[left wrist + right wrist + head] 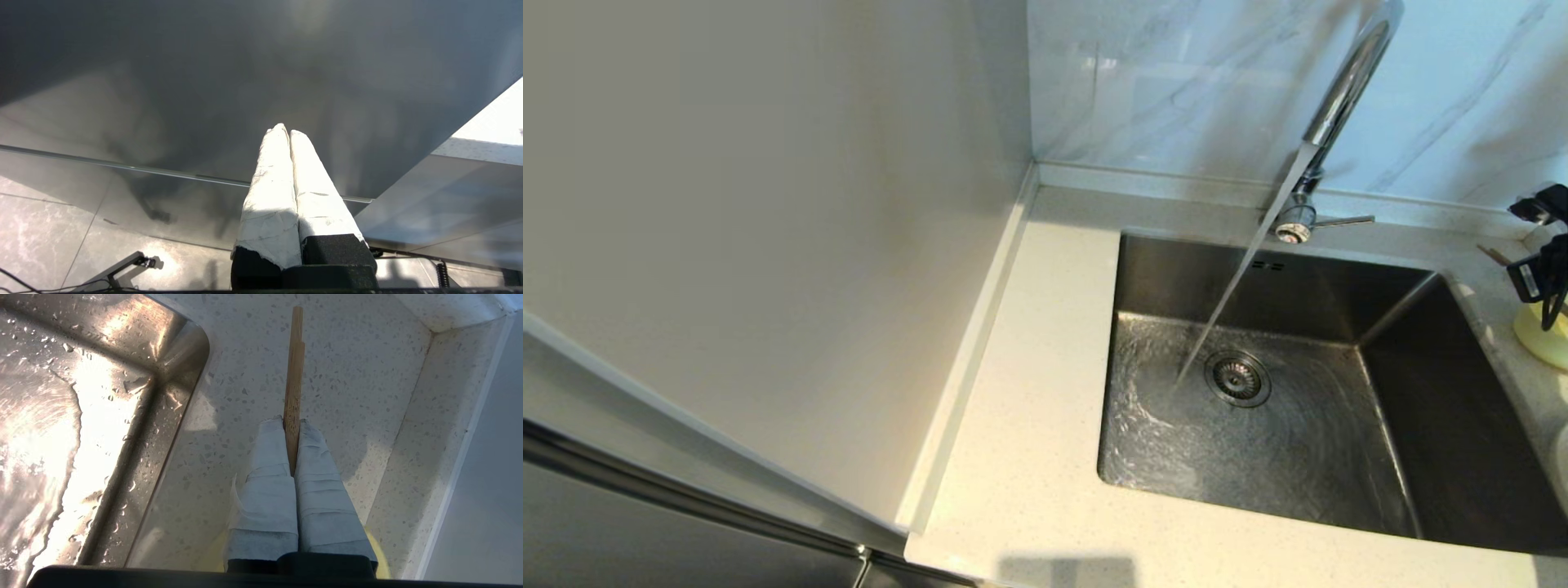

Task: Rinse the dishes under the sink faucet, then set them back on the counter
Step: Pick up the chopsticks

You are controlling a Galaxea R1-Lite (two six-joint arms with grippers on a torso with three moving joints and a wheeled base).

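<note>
Thin light-wood chopsticks (294, 388) are pinched between the right gripper's (291, 428) taped fingers (265, 490), their free ends reaching out past the fingertips over the speckled bench (351, 375) beside the steel basin (61, 416). Holding them near one end likely leaves most of their length free for the water. The pale-yellow bowl (1543, 339) sits just below those fingers. The faucet (1327, 122) runs into the basin, well to the side. The left gripper (288, 136) hangs parked away from the sink, fingers pressed together, empty.
</note>
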